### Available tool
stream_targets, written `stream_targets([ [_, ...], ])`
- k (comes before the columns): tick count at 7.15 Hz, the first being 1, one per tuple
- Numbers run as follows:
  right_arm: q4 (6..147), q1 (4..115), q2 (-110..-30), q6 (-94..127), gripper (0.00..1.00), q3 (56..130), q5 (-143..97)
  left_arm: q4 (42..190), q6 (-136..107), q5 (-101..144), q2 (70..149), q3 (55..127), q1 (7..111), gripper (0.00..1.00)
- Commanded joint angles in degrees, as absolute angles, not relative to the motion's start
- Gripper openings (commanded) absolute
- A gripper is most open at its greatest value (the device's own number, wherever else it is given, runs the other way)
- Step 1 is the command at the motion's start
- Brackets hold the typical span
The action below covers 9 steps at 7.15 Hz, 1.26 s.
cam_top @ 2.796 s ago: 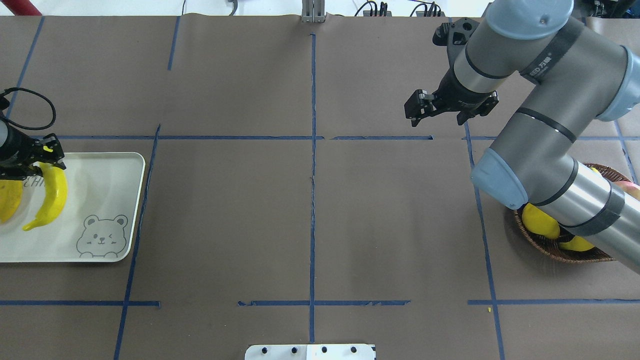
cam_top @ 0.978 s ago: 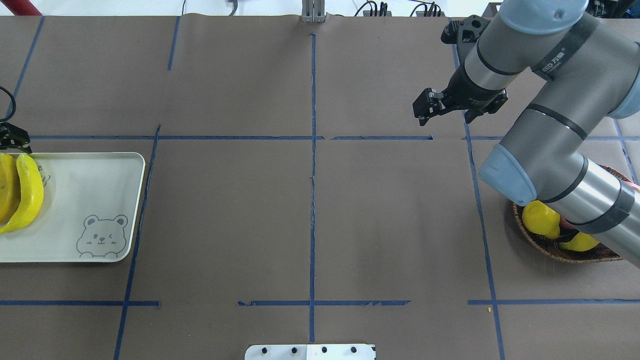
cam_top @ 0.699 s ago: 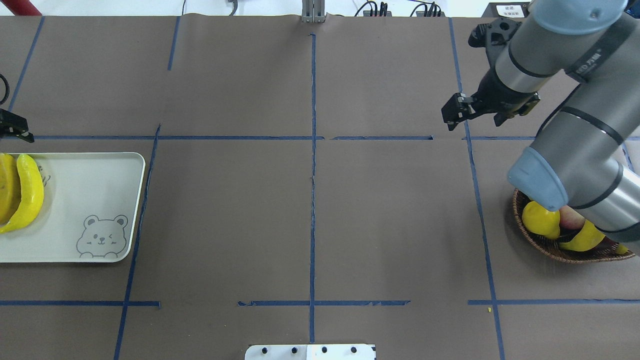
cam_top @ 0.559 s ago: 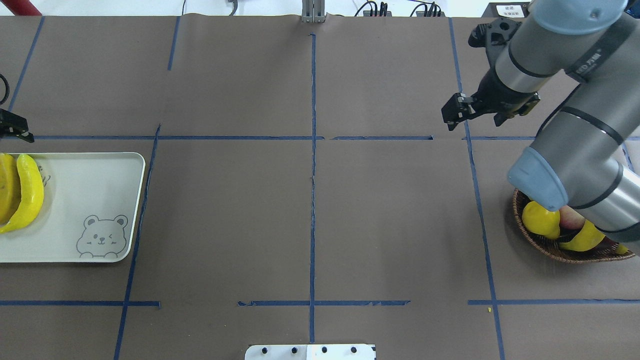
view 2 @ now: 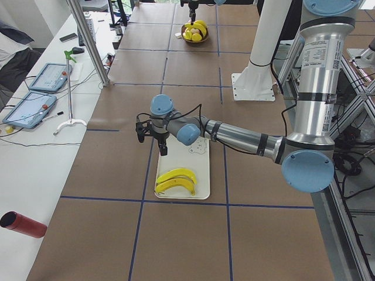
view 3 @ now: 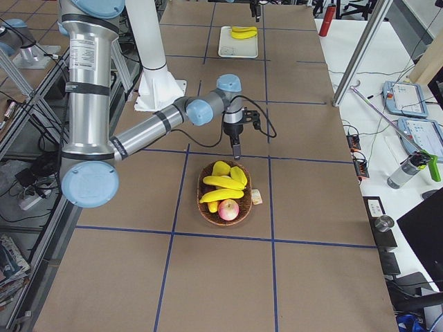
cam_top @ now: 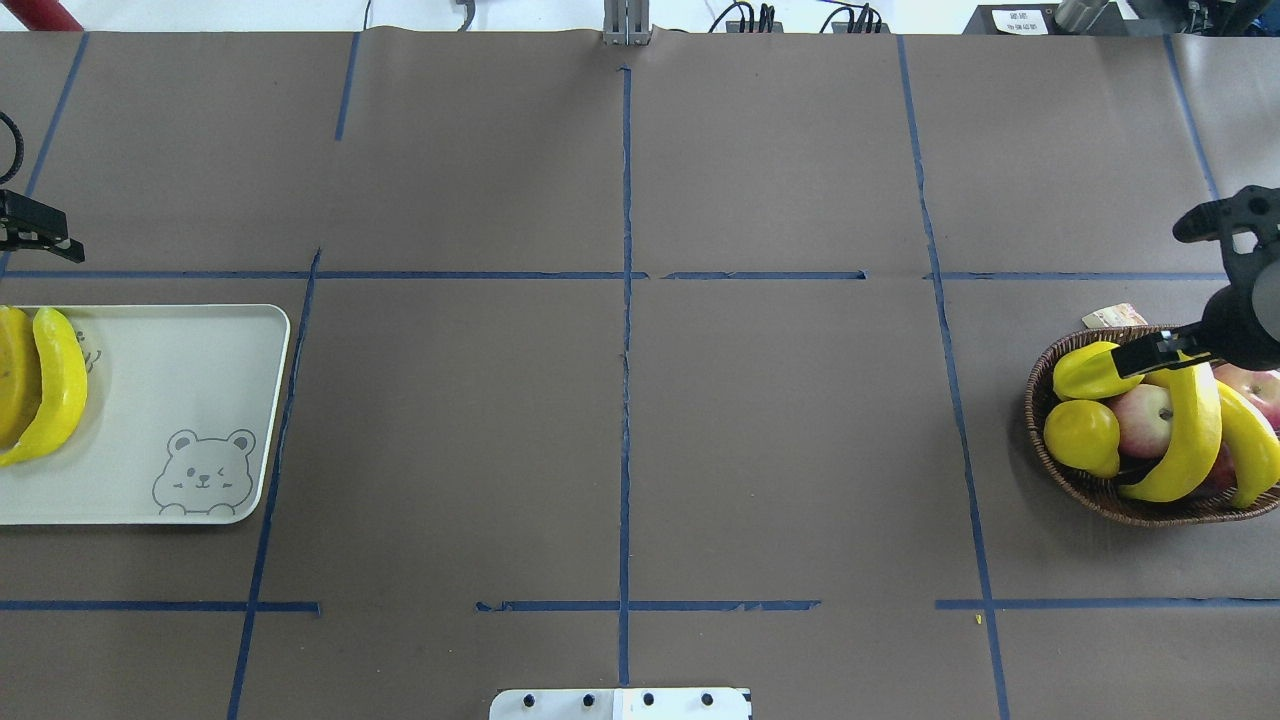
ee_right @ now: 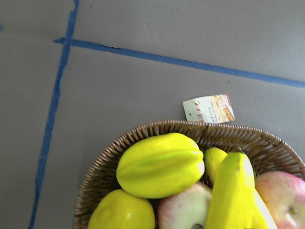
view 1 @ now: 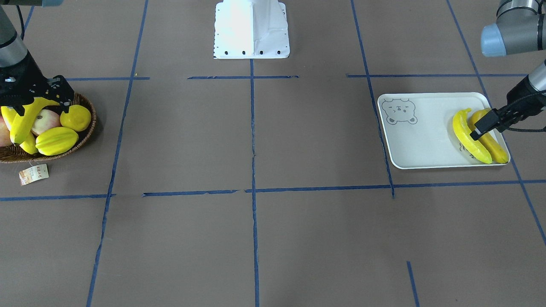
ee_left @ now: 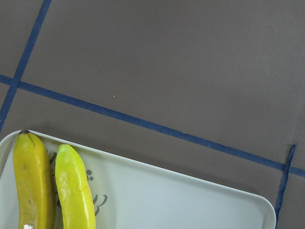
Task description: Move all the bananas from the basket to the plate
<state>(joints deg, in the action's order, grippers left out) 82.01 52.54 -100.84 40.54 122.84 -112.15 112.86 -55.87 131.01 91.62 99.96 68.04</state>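
1. Grey-white plate (cam_top: 200, 400), nearest from the left end, now carries two bananas (cam_top: 60, 385) lying side by side at its outer end. The left gripper (view 2: 157, 142), which held one moments ago, has let go and backed off, jaws apart.
2. Far along the table, the right gripper (view 1: 37, 103), empty and spread, has swung from mid-table to hover over the basket (cam_top: 1110, 500). Two remaining bananas (cam_top: 1185, 440) lie there, so the task looks half done and a third pick seems imminent.

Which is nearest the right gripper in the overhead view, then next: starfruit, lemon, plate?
1. starfruit: in the basket, right beside the right gripper.
2. lemon: in the basket too, a little farther, on the robot's side.
3. plate: far off, at the view's left edge.
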Motion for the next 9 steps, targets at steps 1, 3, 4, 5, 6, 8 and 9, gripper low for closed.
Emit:
stream_targets([
  [1, 70.4, 50.7, -108.5, 52.1, 0.99, 121.7, -111.4, 112.9, -56.0, 131.0, 91.8, 100.1, 68.0, 1.0],
  [3, 65.1, 45.8, -110.7, 60.6, 0.99, 120.9, -108.9, 112.9, -56.1, 131.1, 91.8, 100.3, 67.9, 1.0],
  [4, 65.0, 40.7, -110.7, 65.4, 0.98, 120.9, -103.3, 112.9, -56.0, 131.1, 91.9, 100.2, 67.9, 1.0],
  [5, 65.1, 40.5, -111.4, 65.5, 0.98, 120.9, -103.2, 112.9, -56.0, 131.1, 92.5, 99.6, 67.9, 1.0],
  [6, 65.1, 40.6, -112.2, 65.2, 0.97, 120.9, -102.7, 112.9, -56.1, 131.1, 92.5, 99.6, 67.9, 1.0],
  [8, 65.1, 40.5, -113.8, 65.0, 0.95, 120.2, -101.9, 112.9, -56.1, 131.1, 92.5, 99.9, 67.9, 1.0],
  [9, 65.0, 40.4, -113.6, 65.1, 0.86, 119.5, -102.0, 112.9, -56.1, 131.0, 92.5, 99.8, 67.9, 1.0],
])
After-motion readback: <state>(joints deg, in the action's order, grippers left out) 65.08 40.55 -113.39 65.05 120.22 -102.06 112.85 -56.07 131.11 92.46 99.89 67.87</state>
